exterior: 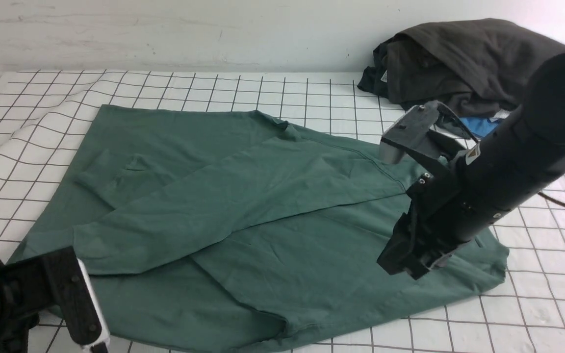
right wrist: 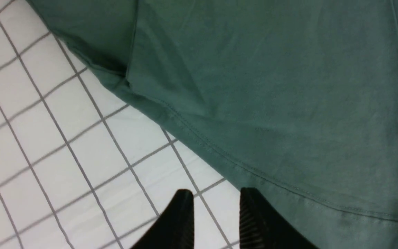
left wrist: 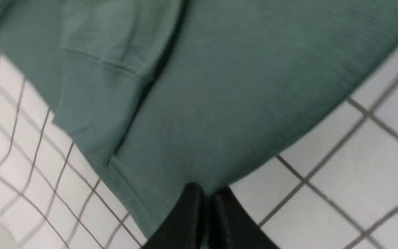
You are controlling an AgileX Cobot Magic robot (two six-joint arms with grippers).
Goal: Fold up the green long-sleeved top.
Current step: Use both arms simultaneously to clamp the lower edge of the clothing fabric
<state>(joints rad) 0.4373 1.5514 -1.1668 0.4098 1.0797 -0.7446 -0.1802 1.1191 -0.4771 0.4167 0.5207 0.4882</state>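
Note:
The green long-sleeved top (exterior: 263, 211) lies spread on the white checked cloth (exterior: 42, 122), with both sleeves folded across its body. My left gripper (exterior: 86, 323) is at the top's near left corner. In the left wrist view its jaws (left wrist: 207, 195) are closed on the edge of the green fabric (left wrist: 219, 103). My right gripper (exterior: 402, 262) hangs over the top's right side. In the right wrist view it (right wrist: 216, 197) is open and empty, one finger over the bare cloth and the other at the top's stitched hem (right wrist: 254, 173).
A pile of dark grey-brown garments (exterior: 459, 59) lies at the back right, with a bright blue garment (exterior: 481, 125) under it. The checked cloth is rumpled at the far left. A white wall (exterior: 165, 29) runs behind the table.

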